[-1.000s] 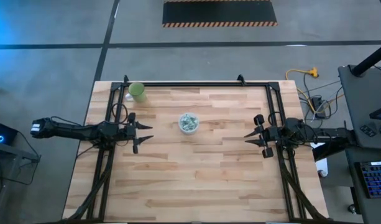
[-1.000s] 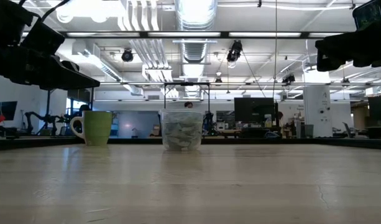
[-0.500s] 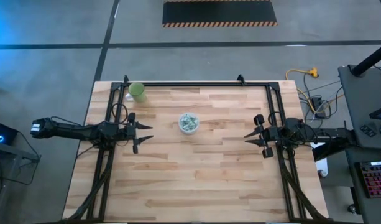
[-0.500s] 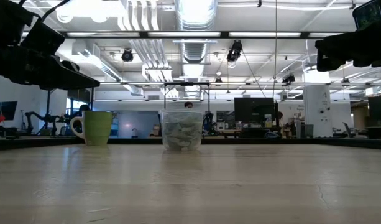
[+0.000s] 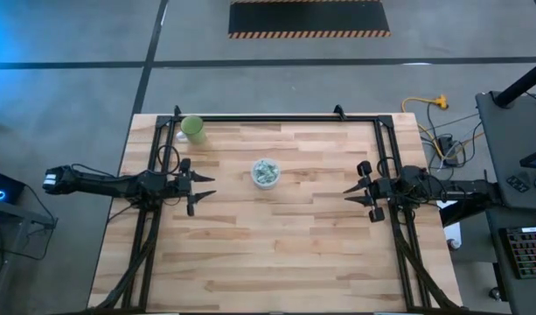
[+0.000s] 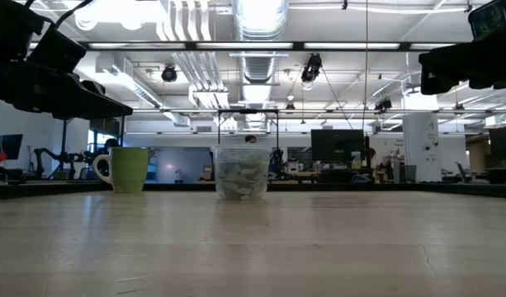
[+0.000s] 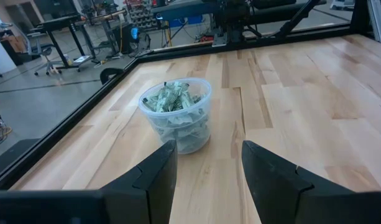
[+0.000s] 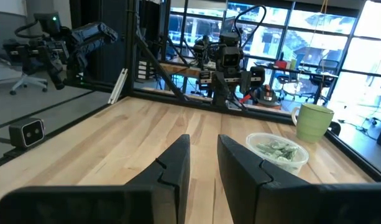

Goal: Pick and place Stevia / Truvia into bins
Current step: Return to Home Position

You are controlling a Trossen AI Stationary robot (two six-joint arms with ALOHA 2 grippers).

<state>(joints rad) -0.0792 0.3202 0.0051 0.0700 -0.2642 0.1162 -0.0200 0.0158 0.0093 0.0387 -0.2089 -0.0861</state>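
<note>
The bin, a small round clear plastic cup [image 5: 266, 172], stands on its base near the middle of the wooden table [image 5: 268, 254], nearer the far edge. It is filled with pale green and white Stevia / Truvia packets [image 7: 171, 99]. My left gripper [image 5: 211, 185] hovers open to the cup's left, pointing at it, with nothing between its fingers [image 7: 156, 180]. My right gripper [image 5: 347, 194] hovers to the cup's right, pointing toward the table's middle. Its fingers [image 8: 174, 163] stand a narrow gap apart and hold nothing. In the low view the cup [image 6: 242, 172] shows its packets through its wall.
An opaque light-green mug [image 5: 193, 129] stands at the far left corner, left of the cup in the low view [image 6: 129, 169]. A black metal frame [image 5: 268, 117] runs along the table's far and side edges. Bare wood stretches from the cup to the near edge.
</note>
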